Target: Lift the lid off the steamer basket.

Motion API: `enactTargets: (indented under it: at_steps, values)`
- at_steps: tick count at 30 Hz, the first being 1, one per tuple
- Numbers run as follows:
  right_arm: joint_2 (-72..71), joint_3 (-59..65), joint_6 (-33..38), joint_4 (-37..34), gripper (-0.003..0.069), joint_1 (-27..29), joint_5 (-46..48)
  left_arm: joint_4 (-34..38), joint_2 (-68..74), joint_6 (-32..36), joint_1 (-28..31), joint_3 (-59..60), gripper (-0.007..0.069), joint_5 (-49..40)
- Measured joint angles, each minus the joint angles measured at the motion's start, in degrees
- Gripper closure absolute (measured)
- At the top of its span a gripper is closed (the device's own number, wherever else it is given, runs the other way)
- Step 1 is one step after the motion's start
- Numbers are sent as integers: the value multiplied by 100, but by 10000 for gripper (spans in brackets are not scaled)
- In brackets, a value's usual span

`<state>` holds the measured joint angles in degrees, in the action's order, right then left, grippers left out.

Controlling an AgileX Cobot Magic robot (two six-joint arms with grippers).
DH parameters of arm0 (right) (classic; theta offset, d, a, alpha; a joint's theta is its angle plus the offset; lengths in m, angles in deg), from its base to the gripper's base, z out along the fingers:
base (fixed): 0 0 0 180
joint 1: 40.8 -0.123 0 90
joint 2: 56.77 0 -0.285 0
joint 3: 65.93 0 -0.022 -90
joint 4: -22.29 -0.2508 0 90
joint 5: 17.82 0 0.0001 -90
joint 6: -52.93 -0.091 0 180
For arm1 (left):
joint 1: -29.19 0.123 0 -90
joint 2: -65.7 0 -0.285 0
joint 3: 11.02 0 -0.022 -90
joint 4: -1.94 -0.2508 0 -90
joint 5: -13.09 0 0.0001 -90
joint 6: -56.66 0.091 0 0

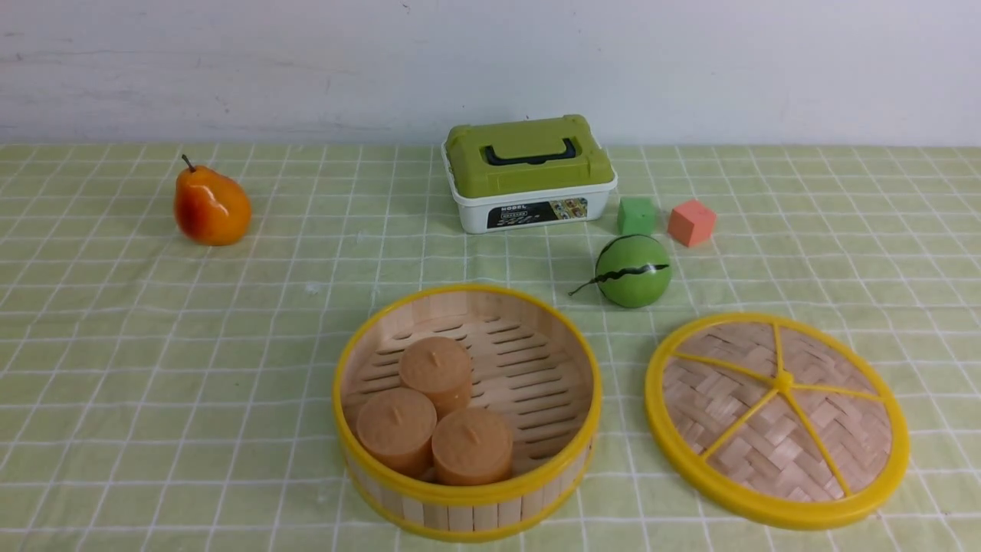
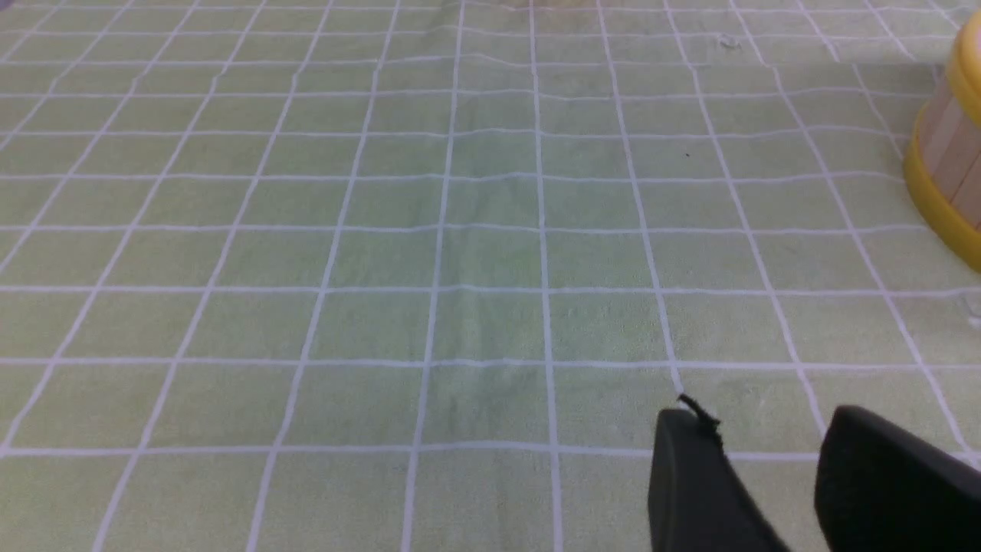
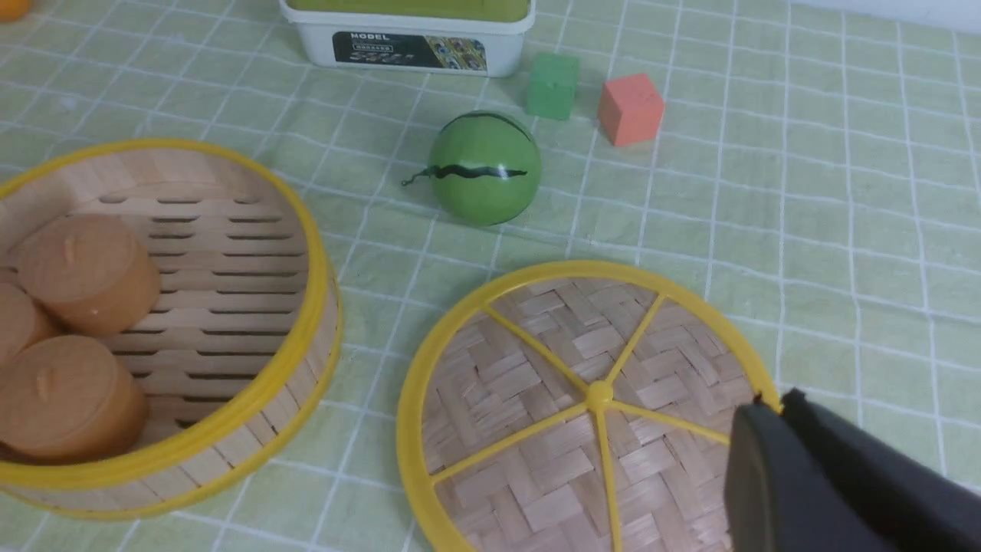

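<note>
We observe the right gripper (image 3: 774, 402) with its two dark fingers (image 3: 797, 475) pressed together and nothing clamped between them. In its wrist view it sits over the near edge of the lid (image 1: 776, 420), and it is well above the rim, not touching it. The lid lies flat on the checked tablecloth (image 1: 230, 345), off the steamer basket (image 1: 467, 491) and just to its right, with a strip of cloth between the two. The uncovered basket contains three brown round cakes (image 1: 435, 370). We observe the left gripper (image 2: 759, 418) with a clear gap between its fingers, holding nothing, above bare cloth near the basket's wall.
</note>
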<state>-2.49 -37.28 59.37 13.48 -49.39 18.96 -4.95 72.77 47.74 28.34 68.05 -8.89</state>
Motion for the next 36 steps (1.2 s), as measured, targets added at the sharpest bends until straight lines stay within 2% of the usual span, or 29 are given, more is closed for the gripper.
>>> enactTargets:
  at_steps: [6, 18, 24, 27, 32, 34, 36]
  values:
    - [-654, 537, 0, 0, 680, 0, 156, 0, 0, 0, 0, 0, 386, 0]
    - [-852, 618, 13, 148, 672, 0, 895, 0, 0, 0, 0, 0, 386, 0]
    - [-1558, 1158, 108, 172, 666, 0, -83, 0, 0, 0, 0, 0, 386, 0]
    - [-2075, 2026, 127, 149, 661, 0, -1404, 0, 0, 0, 0, 0, 386, 0]
    - [-2721, 3135, 125, 394, 655, 6, -2196, 0, 0, 0, 0, 0, 386, 0]
    - [-2888, 3395, 37, 466, 652, 28, -2311, 0, 0, 0, 0, 0, 386, 0]
    - [-3336, 3993, -554, 738, 648, 276, -2435, 0, 0, 0, 0, 0, 386, 0]
